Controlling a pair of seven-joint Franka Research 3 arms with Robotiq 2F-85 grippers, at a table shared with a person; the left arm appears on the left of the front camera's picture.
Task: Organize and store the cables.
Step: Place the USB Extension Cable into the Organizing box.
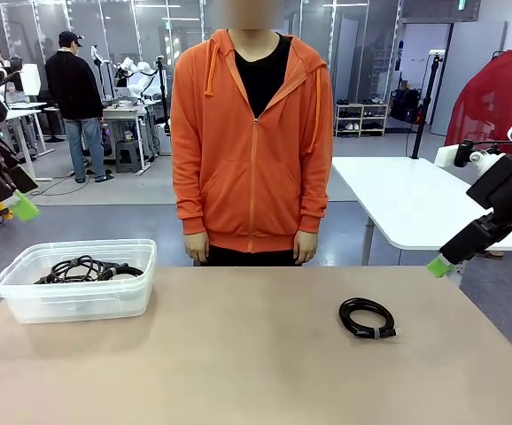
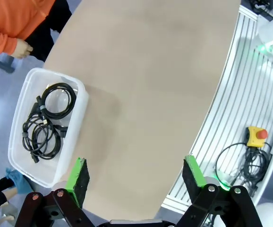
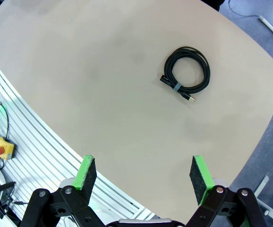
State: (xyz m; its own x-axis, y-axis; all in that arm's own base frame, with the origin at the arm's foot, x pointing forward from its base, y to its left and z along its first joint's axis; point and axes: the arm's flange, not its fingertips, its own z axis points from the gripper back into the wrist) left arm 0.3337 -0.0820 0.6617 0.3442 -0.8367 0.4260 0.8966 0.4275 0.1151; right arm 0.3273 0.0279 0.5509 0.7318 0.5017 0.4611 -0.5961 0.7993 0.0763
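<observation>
Beige tabletop carries two things: a clear plastic bin at the robot's left and one coiled black cable lying alone toward the right, well apart from the bin. That coil is tied with a pale band, and a small plug end sticks out beside the band in the right wrist view. Inside the bin lie more cables, several black coils tangled together on its floor. A person in an orange hoodie stands at the far edge, arms hanging down. The left pincer hangs high over the near left edge of the tabletop, jaws spread wide and holding nothing. The right pincer hangs high off the right side, likewise spread wide and bare.
</observation>
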